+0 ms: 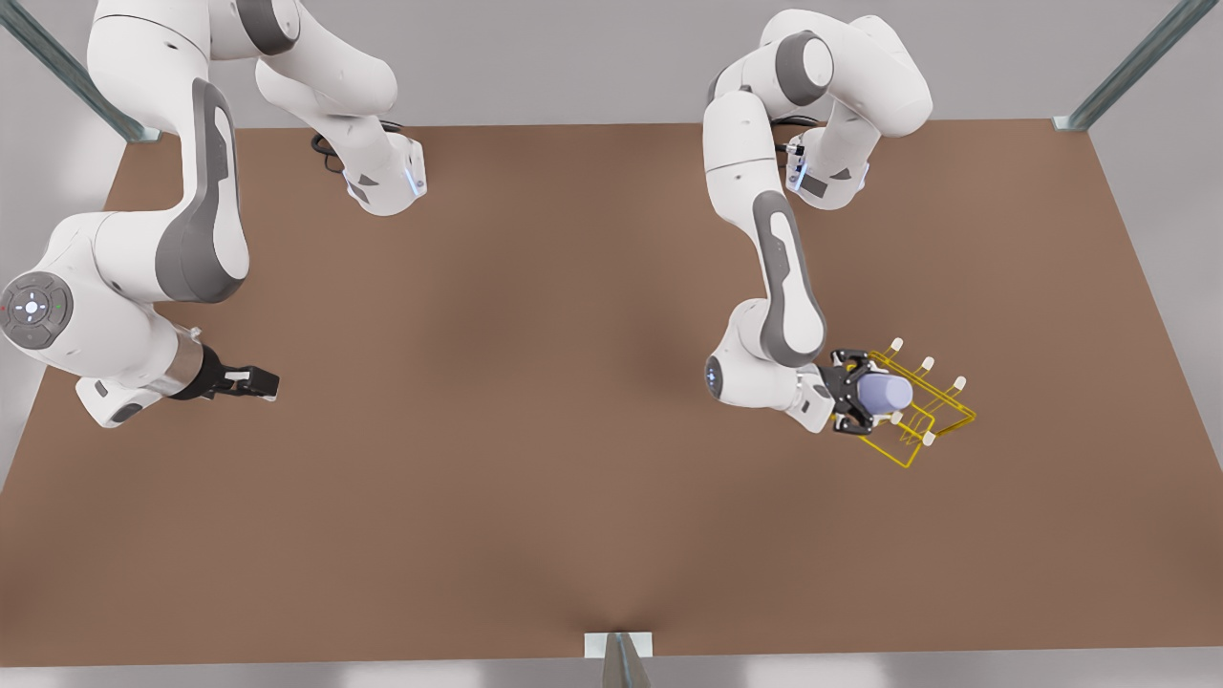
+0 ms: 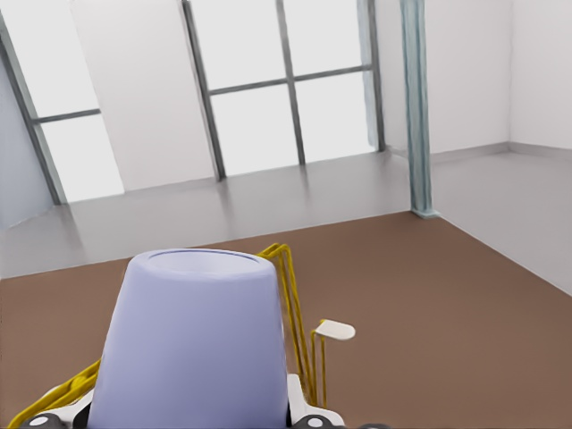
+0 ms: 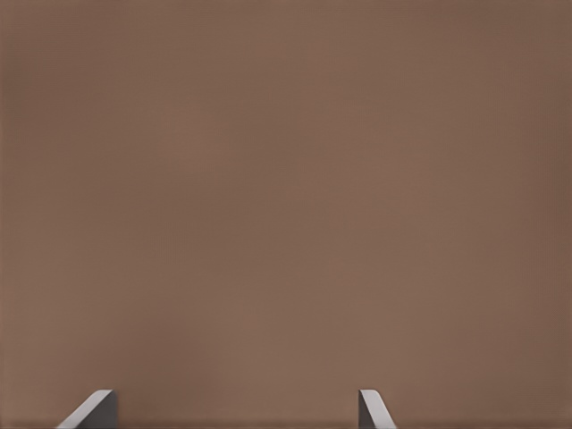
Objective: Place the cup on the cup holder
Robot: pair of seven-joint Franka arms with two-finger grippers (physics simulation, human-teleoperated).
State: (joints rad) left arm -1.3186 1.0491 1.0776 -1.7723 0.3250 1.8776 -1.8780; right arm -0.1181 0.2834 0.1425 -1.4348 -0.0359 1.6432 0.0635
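Lavender-blue cup [image 1: 884,392], plain, tapered, no handle: pinched between the fingers of the left gripper [image 1: 853,393] and upside down over the cup holder [image 1: 946,418], on the front view's right. In the left wrist view the cup [image 2: 192,344] fills the foreground, narrower closed end turned up, wider part down. Cup holder: yellow wire frame, rectangular base resting on the brown table [image 1: 535,401], white-capped pegs; yellow wires [image 2: 295,322] and one white cap [image 2: 335,330] show just beside the cup in the left wrist view. Whether the cup touches a peg cannot be told. Right gripper [image 1: 260,382]: on the front view's left, well apart from cup and holder, low over the table, arm waiting; front view shows the fingers close together, while the right wrist view shows two fingertips [image 3: 89,409] set apart with only bare table surface [image 3: 286,206] between them, nothing held.
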